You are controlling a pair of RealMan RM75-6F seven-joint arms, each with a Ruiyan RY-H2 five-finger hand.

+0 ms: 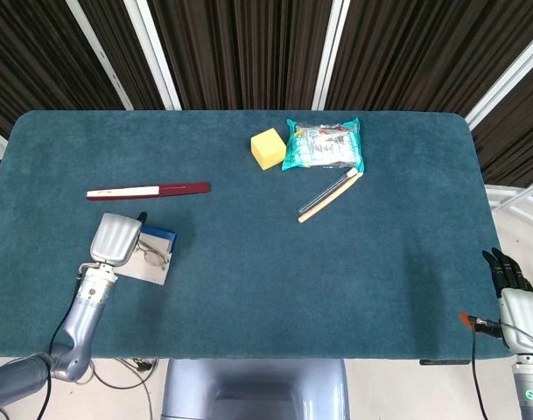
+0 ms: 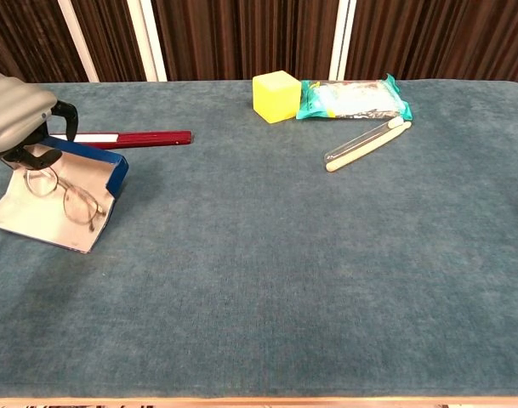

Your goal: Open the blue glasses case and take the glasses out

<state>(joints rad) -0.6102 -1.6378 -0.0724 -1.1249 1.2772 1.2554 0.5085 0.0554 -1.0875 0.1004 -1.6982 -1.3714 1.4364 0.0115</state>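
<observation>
Lying on the pale lining of the opened blue glasses case point(image 2: 82, 164) at the table's near-left, the thin wire-framed glasses point(image 2: 65, 194) sit directly under the left hand point(image 2: 16, 115), which holds the case, while the right hand point(image 1: 509, 278) hangs far off, open and empty.

Counts on the table point(image 1: 248, 262):
- 1 blue glasses case point(image 2: 63, 200), held open by the left hand
- 1 pair of glasses point(image 2: 67, 197), wire frame, on the case's pale inner face
- 1 yellow cube point(image 1: 268, 148)
- 1 teal snack packet point(image 1: 324, 145)
- 1 dark red flat stick point(image 1: 148, 190) with a white section at one end
- 2 thin rods lying side by side, touching: 1 clear tube point(image 2: 354, 141), 1 cream stick point(image 2: 369, 145)
- 2 robot hands: left hand point(image 1: 117, 240) holding the case, right hand point(image 1: 511, 278) off the table's right edge
</observation>
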